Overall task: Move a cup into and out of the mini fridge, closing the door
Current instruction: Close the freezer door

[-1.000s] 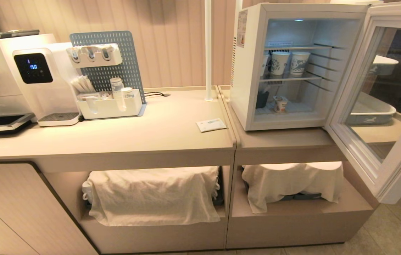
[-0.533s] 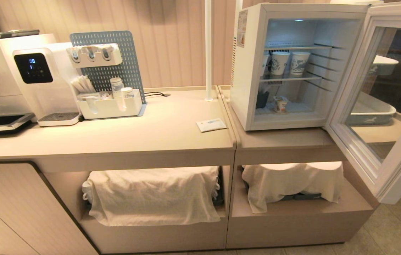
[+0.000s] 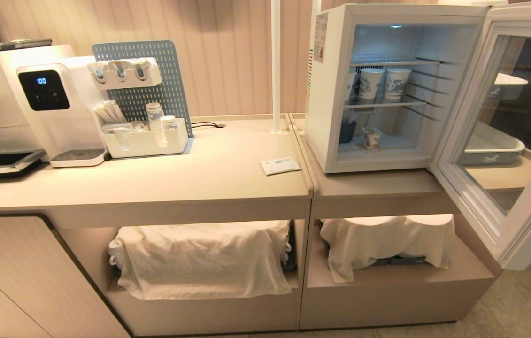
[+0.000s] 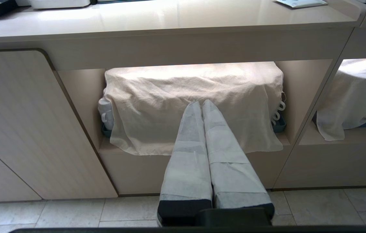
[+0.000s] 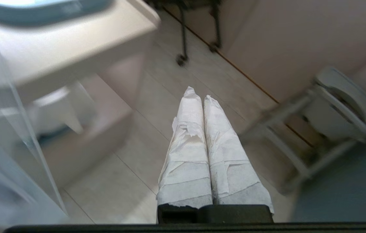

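Inside mini fridge [image 3: 328, 117], cup [image 3: 371, 138]; door [image 3: 504, 141] wide open.

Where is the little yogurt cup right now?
In the head view, the cup stands on the bottom shelf inside the open mini fridge, on the right, below two paper cups.

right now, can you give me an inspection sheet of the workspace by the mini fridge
surface: beige countertop, a flat white packet near its seam
job's things: small white yogurt-style cup on the floor of the white boxy mini fridge; white-framed glass door wide open
clutter: two tall patterned paper cups on the middle shelf; white water dispenser
grippers: left gripper shut, by a cloth-draped bin; right gripper shut, over floor beside the door
cables: black cable on the countertop
surroundings: tiled floor
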